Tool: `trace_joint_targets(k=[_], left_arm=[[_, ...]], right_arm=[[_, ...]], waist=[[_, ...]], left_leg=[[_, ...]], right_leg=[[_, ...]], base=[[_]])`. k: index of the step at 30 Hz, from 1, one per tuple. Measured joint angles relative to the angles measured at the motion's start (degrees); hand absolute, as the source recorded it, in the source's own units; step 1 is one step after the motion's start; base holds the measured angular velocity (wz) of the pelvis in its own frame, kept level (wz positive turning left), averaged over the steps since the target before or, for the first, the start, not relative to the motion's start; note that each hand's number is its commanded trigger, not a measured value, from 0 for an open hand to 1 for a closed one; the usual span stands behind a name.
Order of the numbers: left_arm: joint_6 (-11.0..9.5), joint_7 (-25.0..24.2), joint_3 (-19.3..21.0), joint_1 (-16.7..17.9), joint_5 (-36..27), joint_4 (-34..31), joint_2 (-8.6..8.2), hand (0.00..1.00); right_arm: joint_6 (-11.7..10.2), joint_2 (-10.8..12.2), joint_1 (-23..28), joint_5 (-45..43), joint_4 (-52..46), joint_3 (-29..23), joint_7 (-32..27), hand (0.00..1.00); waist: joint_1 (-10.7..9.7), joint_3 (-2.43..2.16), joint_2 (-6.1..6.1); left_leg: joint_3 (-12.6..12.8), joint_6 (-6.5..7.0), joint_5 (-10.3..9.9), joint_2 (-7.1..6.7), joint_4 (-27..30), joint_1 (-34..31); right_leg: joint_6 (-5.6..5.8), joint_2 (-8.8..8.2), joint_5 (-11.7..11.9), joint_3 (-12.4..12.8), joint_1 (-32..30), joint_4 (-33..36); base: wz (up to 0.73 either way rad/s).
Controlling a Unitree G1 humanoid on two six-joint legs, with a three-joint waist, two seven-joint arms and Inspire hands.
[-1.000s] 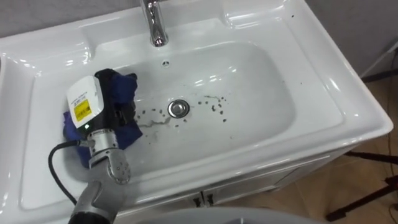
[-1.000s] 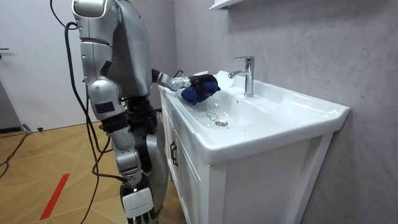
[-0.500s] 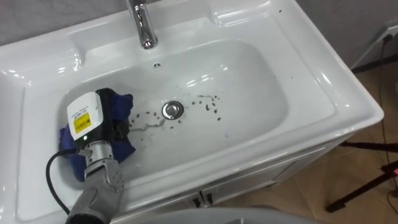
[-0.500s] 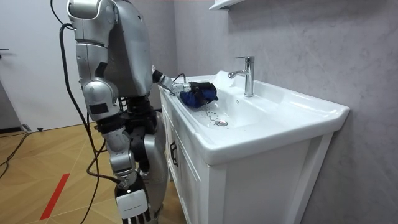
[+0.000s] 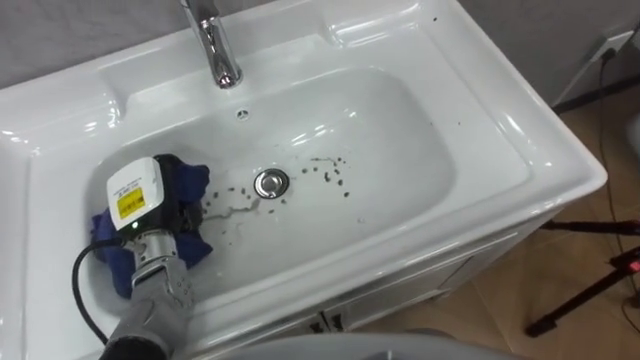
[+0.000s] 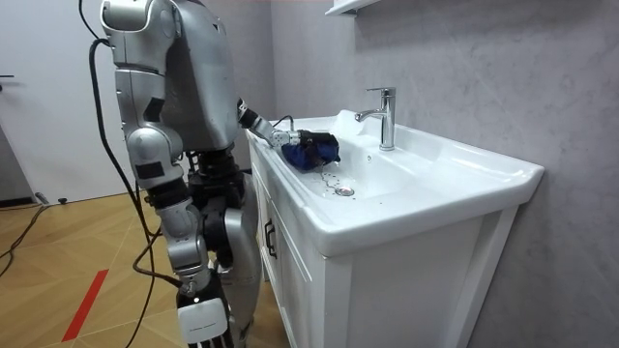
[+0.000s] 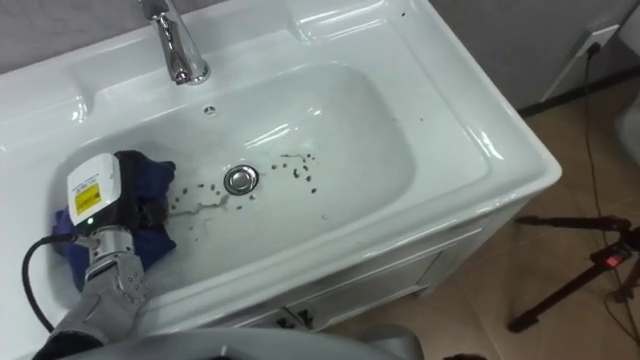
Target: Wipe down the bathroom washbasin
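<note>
My left hand [image 5: 148, 205] covers the blue cloth [image 5: 196, 180] at the basin's [image 5: 500, 130] left wall; I cannot tell my grip. If it is loose, the cloth could slip free short of the dark specks [image 5: 330, 174].

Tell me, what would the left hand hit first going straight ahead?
The left hand would probably meet the basin's back wall, left of the faucet, blue cloth first; depth is unclear.

Speckled white basin [image 5: 400, 150], crumpled blue cloth [image 5: 197, 180]

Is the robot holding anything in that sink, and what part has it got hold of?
Yes: its left hand clutches a blue cloth by its bunched-up middle, low on the basin's left side.
</note>
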Motion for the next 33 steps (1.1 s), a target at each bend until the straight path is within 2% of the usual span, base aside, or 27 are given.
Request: trace_joint_targets(k=[6,11,14,17,19,21,23,26,28,31,33], left_arm=[[0.9,-2.1,-0.1,-2.3,-1.5,3.6,-0.21,1.00],[0.6,-3.8,0.0,-3.3,-5.9,5.0,-0.25,1.00],[0.6,-4.4,0.0,-4.9,-8.1,5.8,-0.75,1.00],[0.3,-4.6,0.0,-6.4,-11.6,6.4,-0.85,1.00],[-0.8,-4.8,-0.5,-8.1,-15.3,8.5,-0.99,1.00],[-1.3,-5.9,-1.1,-10.4,-19.9,10.1,-1.69,1.00],[-2.6,-6.5,-1.4,-12.0,-23.3,12.0,-2.61,1.00],[-4.7,-6.9,-1.4,-13.8,-24.5,14.1,-3.21,1.00],[-5.4,-6.8,-1.4,-15.8,-25.9,15.3,-3.63,1.00],[-6.4,-6.5,-1.9,-20.0,-26.7,19.5,-4.81,1.00],[-7.2,-6.4,-2.6,-21.0,-27.1,21.0,-5.36,1.00]], right_arm=[[1.0,0.0,-0.5,1.0,0.9,0.1,0.1,0.00],[1.1,0.0,-1.7,3.1,2.6,0.2,-0.6,0.00],[1.1,0.0,-3.3,4.2,3.4,0.6,-1.1,0.00],[1.0,-0.1,-4.6,6.3,3.7,0.6,-1.6,0.00],[0.9,-0.1,-5.5,7.5,3.8,0.9,-1.8,0.00],[1.0,-0.1,-5.6,8.1,3.8,1.6,-2.5,0.00],[0.9,-0.3,-5.9,9.3,3.8,2.0,-3.0,0.00],[0.5,-0.2,-6.6,9.9,3.8,1.9,-3.7,0.00],[0.3,-0.2,-7.6,10.6,3.8,2.1,-4.4,0.00],[-0.1,0.0,-8.7,14.1,3.8,3.1,-6.6,0.00],[-1.6,0.1,-8.8,17.2,3.8,3.0,-7.4,0.00]], waist=[[-0.1,0.01,-0.16],[-0.1,-0.15,-0.80],[0.0,-0.51,-1.02],[0.2,-0.47,-1.15],[0.1,-0.43,-1.02],[0.2,-0.34,-0.88],[0.2,-0.29,-0.78],[0.2,-0.16,-1.00],[0.3,-0.06,-1.14],[0.2,0.45,-1.62],[0.1,0.49,-1.77]], left_leg=[[0.3,0.00,0.0,-0.02,0.0,0.0],[0.3,0.00,0.0,-0.06,0.0,-0.1],[0.3,0.00,0.0,-0.05,0.0,-1.5],[0.3,0.00,0.0,-0.01,0.0,-2.4],[0.4,0.00,0.0,0.00,0.0,-2.5],[0.8,0.00,0.0,0.02,0.0,-2.7],[1.9,0.00,0.0,0.11,0.1,-3.2],[3.0,0.00,0.0,0.20,0.2,-4.6],[3.3,0.00,0.0,0.20,0.4,-5.9],[3.5,0.02,0.0,0.34,0.6,-7.1],[4.1,0.02,0.0,0.33,0.7,-7.6]], right_leg=[[0.01,-0.05,0.0,0.2,-0.1,0.1],[0.01,0.00,0.0,0.8,-0.7,0.0],[-0.01,0.00,0.0,0.7,-2.3,0.5],[-0.03,-0.03,0.0,0.7,-3.1,0.9],[-0.04,0.00,0.0,0.6,-3.1,0.8],[-0.04,-0.01,0.0,0.5,-3.2,0.8],[-0.09,0.07,0.1,1.1,-4.2,1.4],[-0.30,0.19,0.2,2.1,-6.6,2.4],[-0.33,0.21,0.4,2.7,-8.4,3.1],[-0.35,0.35,1.1,2.8,-9.3,2.7],[-0.24,0.31,1.3,3.1,-9.9,2.2]], base=[[-0.02],[-0.06],[0.00],[0.01],[0.06],[0.03],[-0.14],[-0.22],[-0.14],[-0.03],[-0.03]])
